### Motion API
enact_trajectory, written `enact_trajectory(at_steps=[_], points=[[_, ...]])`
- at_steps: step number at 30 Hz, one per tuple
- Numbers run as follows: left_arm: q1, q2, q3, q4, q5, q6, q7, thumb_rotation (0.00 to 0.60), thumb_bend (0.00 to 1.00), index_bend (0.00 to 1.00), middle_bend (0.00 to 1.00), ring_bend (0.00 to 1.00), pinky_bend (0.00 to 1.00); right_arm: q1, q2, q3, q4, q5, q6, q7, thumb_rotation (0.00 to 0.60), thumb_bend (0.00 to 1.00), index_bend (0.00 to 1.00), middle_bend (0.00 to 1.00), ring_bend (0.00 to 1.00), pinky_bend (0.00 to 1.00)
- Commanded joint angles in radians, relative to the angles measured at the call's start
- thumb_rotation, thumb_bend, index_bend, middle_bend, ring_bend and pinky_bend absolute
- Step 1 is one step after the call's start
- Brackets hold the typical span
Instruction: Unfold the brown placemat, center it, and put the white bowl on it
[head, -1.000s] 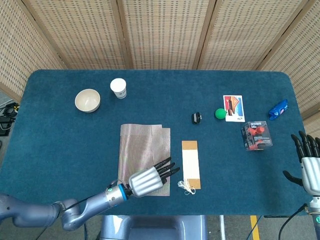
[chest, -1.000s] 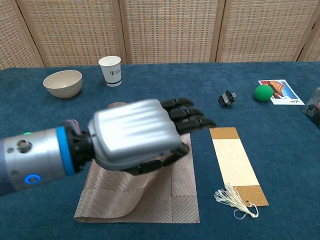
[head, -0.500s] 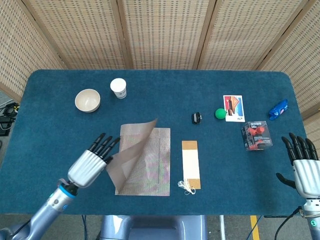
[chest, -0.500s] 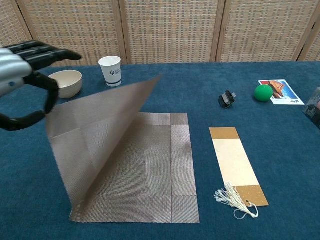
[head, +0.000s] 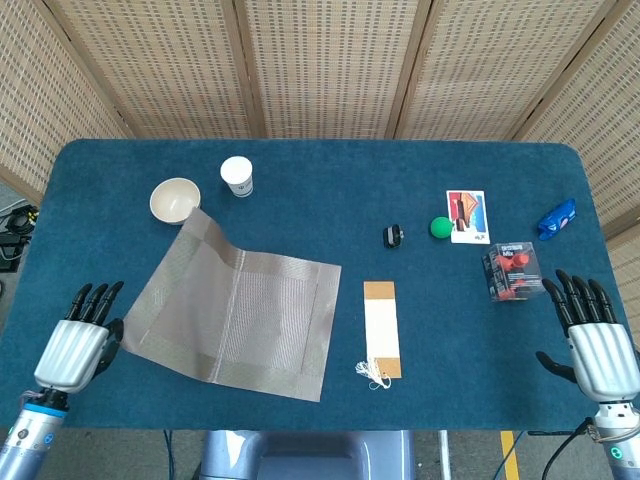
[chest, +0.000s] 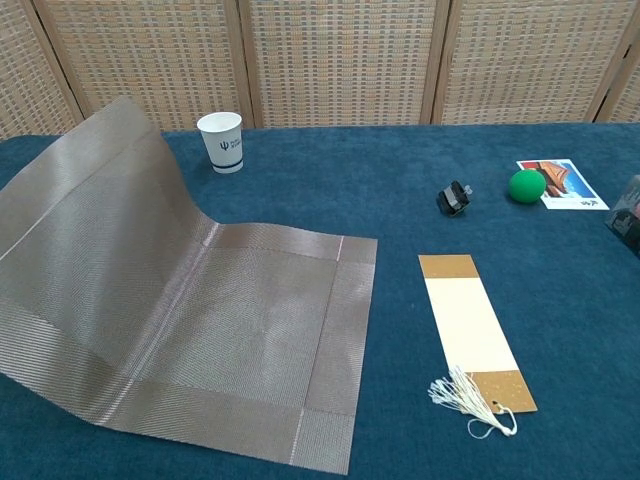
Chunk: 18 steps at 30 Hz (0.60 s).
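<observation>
Brown placemat (head: 237, 313) opened out on the blue table (head: 400, 190), its left half lifted off the surface.
The left hand (head: 74, 344) sits at the mat's left edge, fingers straight; whether it holds the mat, I cannot tell. The right hand (head: 597, 341) is released, fingers apart. The white bowl (head: 175, 200) sits just beyond the mat's raised far corner, beside a paper cup (head: 237, 176).

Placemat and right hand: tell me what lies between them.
In the head view, the bookmark with tassel lies on the blue cloth between the brown placemat and the right hand; so does the clear box with the red toy.
</observation>
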<state>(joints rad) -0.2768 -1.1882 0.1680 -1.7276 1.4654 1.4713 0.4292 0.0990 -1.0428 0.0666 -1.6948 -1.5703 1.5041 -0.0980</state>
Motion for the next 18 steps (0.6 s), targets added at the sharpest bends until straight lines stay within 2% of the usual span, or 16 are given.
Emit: enact_trajectory(at_steps=[1, 2, 3, 5, 9, 11, 18], points=[[0.018, 0.027, 0.008, -0.002, -0.078, -0.069, -0.011, 0.600, 0.13, 0.18, 0.00, 0.00, 0.00, 0.002, 0.002, -0.002, -0.002, -0.003, -0.003, 0.002, 0.600, 0.00, 0.06, 0.00, 0.00, 0.00], [0.019, 0.034, 0.006, -0.013, -0.099, -0.086, -0.006, 0.600, 0.06, 0.09, 0.00, 0.00, 0.00, 0.002, 0.002, -0.002, -0.003, -0.005, -0.003, 0.003, 0.600, 0.00, 0.06, 0.00, 0.00, 0.00], [0.019, 0.038, 0.005, -0.020, -0.110, -0.096, -0.005, 0.600, 0.02, 0.04, 0.00, 0.00, 0.00, 0.002, 0.002, -0.003, -0.003, -0.006, -0.003, 0.003, 0.600, 0.00, 0.06, 0.00, 0.00, 0.00], [0.023, 0.050, 0.000, -0.038, -0.148, -0.119, -0.009, 0.600, 0.00, 0.00, 0.00, 0.00, 0.00, 0.002, 0.003, -0.005, -0.003, -0.010, -0.003, 0.004, 0.600, 0.00, 0.06, 0.00, 0.00, 0.00], [0.037, 0.076, -0.021, -0.082, -0.209, -0.120, -0.004, 0.600, 0.00, 0.00, 0.00, 0.00, 0.00, 0.001, 0.004, -0.007, -0.003, -0.012, -0.002, 0.005, 0.600, 0.00, 0.06, 0.00, 0.00, 0.00], [0.049, 0.091, -0.036, -0.097, -0.185, -0.093, -0.051, 0.600, 0.00, 0.00, 0.00, 0.00, 0.00, 0.000, 0.004, -0.007, -0.002, -0.013, 0.001, 0.007, 0.600, 0.00, 0.07, 0.00, 0.00, 0.00], [0.088, 0.100, -0.090, -0.078, 0.000, 0.059, -0.253, 0.600, 0.00, 0.00, 0.00, 0.00, 0.00, 0.006, -0.006, -0.014, 0.006, -0.029, -0.007, -0.009, 0.600, 0.00, 0.07, 0.00, 0.00, 0.00]])
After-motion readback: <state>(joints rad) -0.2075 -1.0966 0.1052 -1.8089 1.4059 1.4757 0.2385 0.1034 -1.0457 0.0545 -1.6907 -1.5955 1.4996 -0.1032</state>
